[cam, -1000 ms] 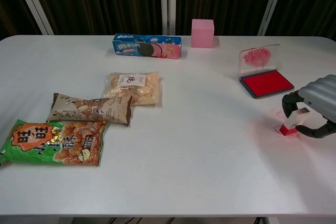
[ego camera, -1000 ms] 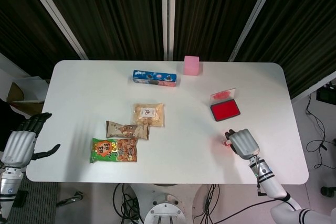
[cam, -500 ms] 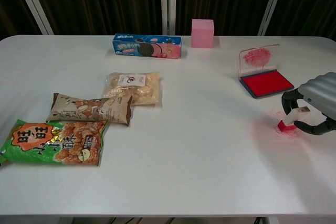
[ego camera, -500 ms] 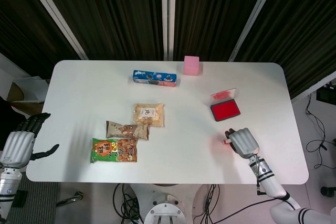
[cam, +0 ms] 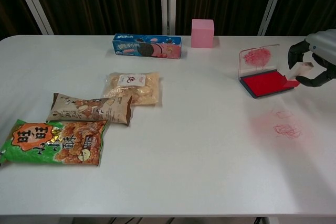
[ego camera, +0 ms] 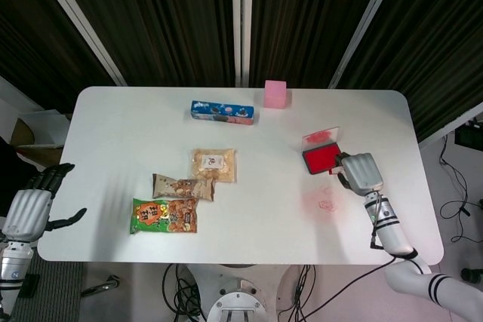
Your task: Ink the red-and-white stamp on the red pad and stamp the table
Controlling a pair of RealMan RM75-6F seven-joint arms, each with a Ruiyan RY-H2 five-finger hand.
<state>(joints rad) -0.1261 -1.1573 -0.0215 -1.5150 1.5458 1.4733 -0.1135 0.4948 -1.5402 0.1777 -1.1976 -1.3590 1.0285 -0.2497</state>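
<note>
Head view: white table [ego camera: 113, 133] w/ dark curtains behind. Right hand [ego camera: 361, 172] now beside the red pad [ego camera: 324, 158], moved up from the red marks [ego camera: 322, 200] it sat over earlier. Left hand [ego camera: 30, 205] off the table edge, fingers spread, holding nothing.

Chest view: right hand [cam: 313, 62] pinches the red-and-white stamp [cam: 297, 74] at the pad's [cam: 266, 83] right edge — marks [cam: 286, 127] now uncovered. Snack packs [cam: 55, 141] unmoved.

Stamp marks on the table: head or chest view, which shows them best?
Chest view: the red stamp marks read as separate outlines on the table. The head view shows only a faint pink smudge.
</note>
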